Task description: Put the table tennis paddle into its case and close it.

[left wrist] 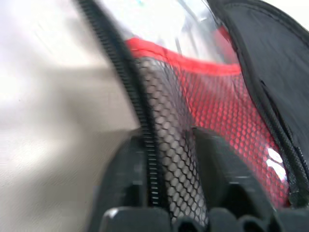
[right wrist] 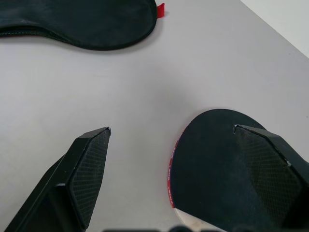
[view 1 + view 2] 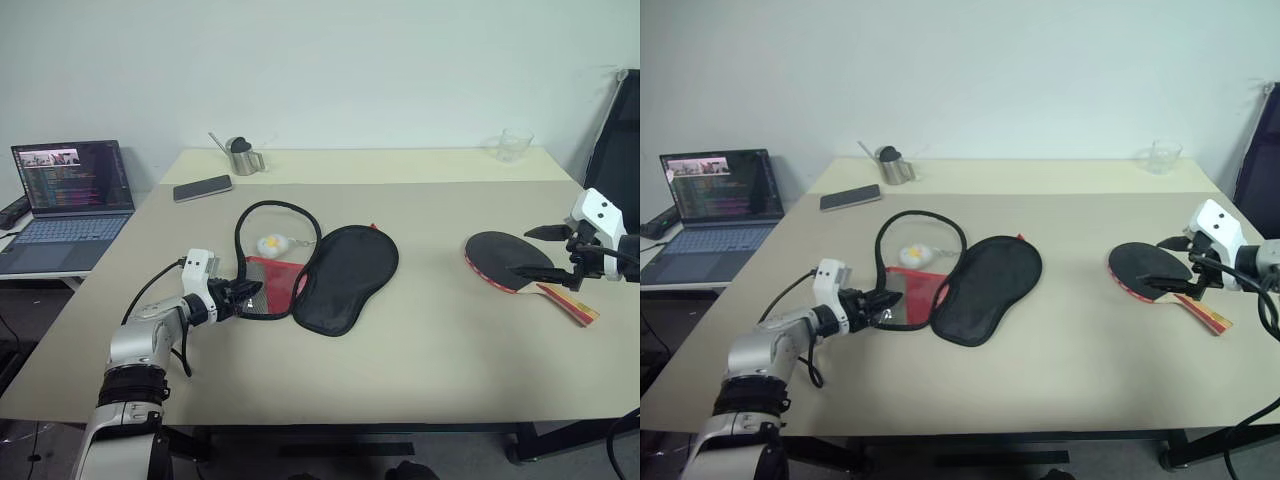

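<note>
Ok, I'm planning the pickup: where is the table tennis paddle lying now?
In the left eye view the table tennis paddle lies flat on the table's right side, right of the case, under the right gripper.

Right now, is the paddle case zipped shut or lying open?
Open. The case lies unzipped on the table: its black flap is folded aside, showing red lining and mesh, and the zipper edge loops free. The table tennis paddle lies outside it.

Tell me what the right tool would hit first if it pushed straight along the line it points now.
Probably bare table. The right tool hangs open, one finger over the table tennis paddle, aiming forward and down toward the case; depth is unclear, but it would likely meet the table before the case.
</note>
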You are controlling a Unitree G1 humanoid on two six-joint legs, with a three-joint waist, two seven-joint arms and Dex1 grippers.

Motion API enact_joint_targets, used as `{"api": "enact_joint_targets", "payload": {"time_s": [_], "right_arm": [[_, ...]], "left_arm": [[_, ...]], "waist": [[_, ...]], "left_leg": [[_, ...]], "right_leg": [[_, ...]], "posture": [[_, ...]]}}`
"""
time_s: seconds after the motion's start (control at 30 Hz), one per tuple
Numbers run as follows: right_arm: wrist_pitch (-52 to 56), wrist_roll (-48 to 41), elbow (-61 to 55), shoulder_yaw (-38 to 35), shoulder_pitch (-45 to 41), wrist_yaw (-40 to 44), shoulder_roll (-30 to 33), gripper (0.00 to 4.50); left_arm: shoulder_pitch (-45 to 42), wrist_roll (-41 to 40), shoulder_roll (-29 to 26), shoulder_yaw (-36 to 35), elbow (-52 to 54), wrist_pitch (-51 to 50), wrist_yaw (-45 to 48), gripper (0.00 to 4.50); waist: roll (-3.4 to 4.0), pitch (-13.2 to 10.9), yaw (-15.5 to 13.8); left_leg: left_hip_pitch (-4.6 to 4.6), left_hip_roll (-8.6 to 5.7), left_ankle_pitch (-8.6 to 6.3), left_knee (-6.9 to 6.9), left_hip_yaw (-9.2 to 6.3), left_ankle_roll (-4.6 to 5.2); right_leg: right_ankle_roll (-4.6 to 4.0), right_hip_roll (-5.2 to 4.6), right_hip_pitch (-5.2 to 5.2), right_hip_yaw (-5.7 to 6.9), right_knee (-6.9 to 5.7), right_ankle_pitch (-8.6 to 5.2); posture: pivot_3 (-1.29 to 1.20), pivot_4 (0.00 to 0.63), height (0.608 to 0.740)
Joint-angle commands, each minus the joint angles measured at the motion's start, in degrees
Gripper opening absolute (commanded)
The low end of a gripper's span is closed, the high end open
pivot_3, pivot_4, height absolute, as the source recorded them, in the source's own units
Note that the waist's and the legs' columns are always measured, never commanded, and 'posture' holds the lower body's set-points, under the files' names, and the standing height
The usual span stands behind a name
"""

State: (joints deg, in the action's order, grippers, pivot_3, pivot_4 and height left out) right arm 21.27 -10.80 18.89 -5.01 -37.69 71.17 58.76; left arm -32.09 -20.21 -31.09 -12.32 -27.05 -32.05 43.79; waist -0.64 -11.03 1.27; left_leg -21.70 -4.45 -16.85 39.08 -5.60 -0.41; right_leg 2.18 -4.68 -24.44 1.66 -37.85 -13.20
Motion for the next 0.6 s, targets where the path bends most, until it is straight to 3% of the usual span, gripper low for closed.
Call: {"api": "enact_joint_targets", "payload": {"time_s": [0.03, 0.6], "right_arm": [[-0.1, -1.1, -1.8, -1.8, -0.7, -0.1, 1.7, 4.50], [0.4, -1.4, -3.0, -2.3, 0.3, 0.0, 2.7, 4.50]], "left_arm": [[0.9, -1.4, 1.0, -1.4, 3.5, 0.2, -1.7, 0.02], [-3.1, -1.9, 9.5, -0.5, 5.2, 2.1, -8.4, 0.02]], "waist": [[0.00, 0.0, 0.0], [-0.02, 0.0, -0.6]], "left_leg": [[0.00, 0.00, 0.00, 0.00, 0.00, 0.00], [0.01, 0.00, 0.00, 0.01, 0.06, -0.01]], "right_leg": [[0.00, 0.00, 0.00, -0.01, 0.00, 0.00], [0.00, 0.01, 0.01, -0.05, 0.00, 0.00]], "posture": [[0.00, 0.150, 0.740], [0.00, 0.150, 0.740]]}}
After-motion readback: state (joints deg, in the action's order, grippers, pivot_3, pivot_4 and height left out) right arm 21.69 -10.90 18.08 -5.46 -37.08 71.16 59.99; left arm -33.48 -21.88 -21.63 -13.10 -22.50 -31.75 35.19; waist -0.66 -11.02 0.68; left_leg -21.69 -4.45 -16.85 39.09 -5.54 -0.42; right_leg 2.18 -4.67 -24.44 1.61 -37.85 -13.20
